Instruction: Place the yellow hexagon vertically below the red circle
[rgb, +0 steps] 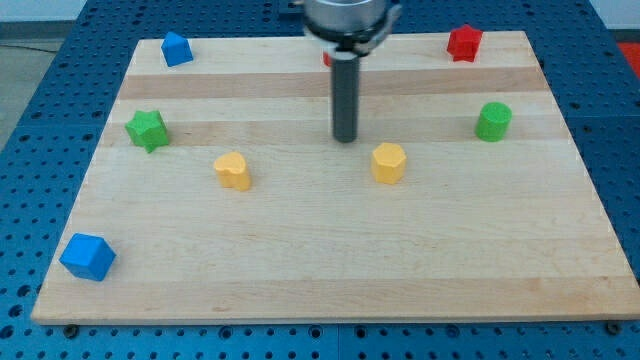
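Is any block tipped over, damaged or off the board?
Nothing stands out. All blocks sit flat on the board. The red circle is mostly hidden behind the rod. My tip stands just up-left of the yellow hexagon, not touching it.

Pale wooden board on a blue perforated table, evenly lit.

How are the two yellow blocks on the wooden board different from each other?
Shape: the yellow hexagon block has flat angled sides; the yellow heart-shaped block is rounded with a notch.
Place: the hexagon lies right of centre; the heart lies towards the view's left.
My tip: it stands just up-left of the hexagon, far from the heart.
Both are yellow, similar in size, and untouched.
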